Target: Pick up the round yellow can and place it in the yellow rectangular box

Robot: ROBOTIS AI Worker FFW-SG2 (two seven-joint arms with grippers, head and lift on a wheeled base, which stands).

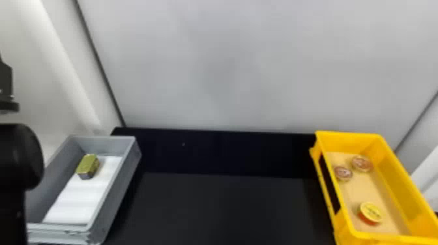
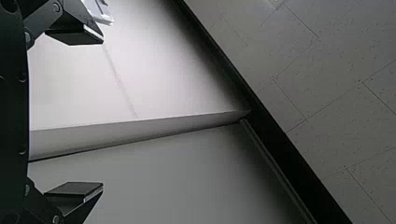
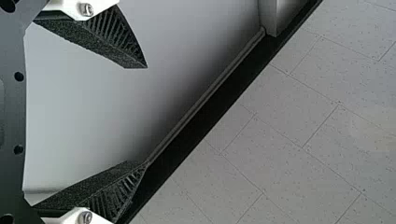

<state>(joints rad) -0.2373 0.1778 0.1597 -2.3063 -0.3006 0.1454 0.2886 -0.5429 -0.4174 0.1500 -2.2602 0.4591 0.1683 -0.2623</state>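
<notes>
The round yellow can [image 1: 370,213] lies inside the yellow rectangular box [image 1: 404,176], near its front end, with its yellow lid facing up and a red-orange side showing. Black segments of my left arm [image 1: 19,156] stand at the left edge of the head view, beside the grey box and far from the can. In the left wrist view my left gripper [image 2: 102,114] is open, its fingers wide apart with nothing between them. My right gripper [image 3: 147,115] is open and holds nothing; pale wall and ceiling tiles lie beyond it.
Two round reddish tins [image 1: 361,163] sit farther back in the yellow box. On the left, a grey box [image 1: 112,192] holds a rectangular gold-green tin [image 1: 88,166] on a white liner. A black table [image 1: 225,208] spans between the boxes, with a pale wall behind.
</notes>
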